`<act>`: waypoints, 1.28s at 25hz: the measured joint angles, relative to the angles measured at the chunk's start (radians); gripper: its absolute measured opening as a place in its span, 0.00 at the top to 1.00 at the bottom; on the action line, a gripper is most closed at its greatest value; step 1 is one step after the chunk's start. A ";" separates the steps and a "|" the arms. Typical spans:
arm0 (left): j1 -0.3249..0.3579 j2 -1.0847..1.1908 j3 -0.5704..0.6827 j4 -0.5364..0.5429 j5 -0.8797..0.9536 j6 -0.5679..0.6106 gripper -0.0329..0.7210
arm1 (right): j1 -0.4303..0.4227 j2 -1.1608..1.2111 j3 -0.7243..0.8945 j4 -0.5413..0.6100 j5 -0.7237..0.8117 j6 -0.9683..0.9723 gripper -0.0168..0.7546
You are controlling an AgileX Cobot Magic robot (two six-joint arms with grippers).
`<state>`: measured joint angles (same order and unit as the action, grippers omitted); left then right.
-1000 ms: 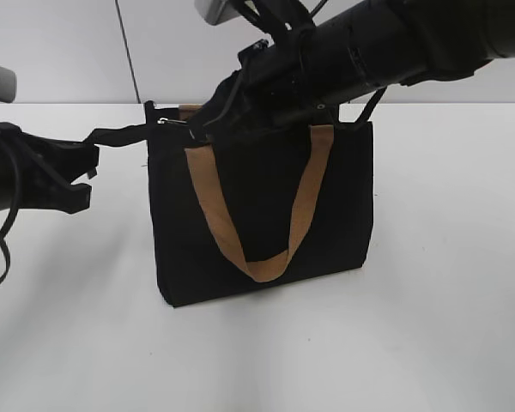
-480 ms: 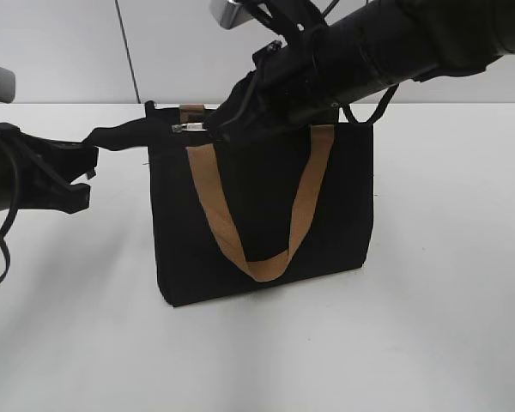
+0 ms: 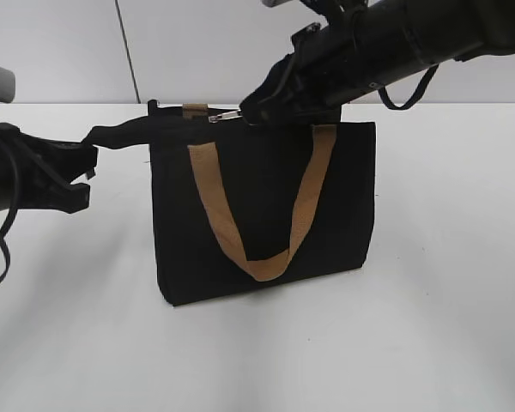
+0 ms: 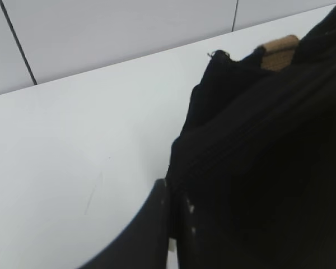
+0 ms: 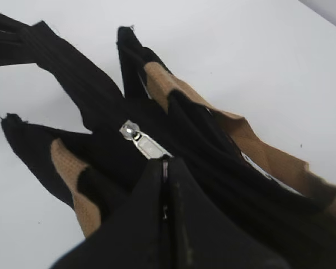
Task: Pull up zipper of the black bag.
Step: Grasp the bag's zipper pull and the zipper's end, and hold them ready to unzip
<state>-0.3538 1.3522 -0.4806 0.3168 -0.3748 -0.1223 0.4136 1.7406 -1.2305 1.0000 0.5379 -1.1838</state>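
zipper point(image 3: 226, 116) pull further right, bag point(image 3: 262, 210) contents unclear

Upright black bag point(image 3: 262, 215), silver-pulled zipper point(image 3: 226, 117) along its top edge.

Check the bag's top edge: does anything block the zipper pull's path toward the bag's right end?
Nothing visible does. The right pincer grips the pull; ahead lies only the bag edge, partly hidden by the arm.
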 joint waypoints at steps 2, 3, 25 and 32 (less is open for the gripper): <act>0.000 0.000 0.000 0.000 0.000 0.000 0.97 | -0.021 0.000 0.000 -0.021 0.017 0.025 0.98; 0.000 0.000 0.000 0.000 0.000 0.000 0.97 | -0.031 0.000 0.000 -0.033 0.024 0.036 0.98; 0.000 0.000 0.000 0.001 0.001 0.000 0.97 | -0.230 -0.051 0.000 -0.216 0.136 0.225 0.98; 0.000 0.000 0.000 -0.072 0.018 0.000 0.95 | -0.229 -0.073 0.000 -0.170 0.162 0.228 0.85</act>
<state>-0.3538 1.3522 -0.4806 0.2447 -0.3572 -0.1223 0.1844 1.6679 -1.2305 0.8298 0.7002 -0.9561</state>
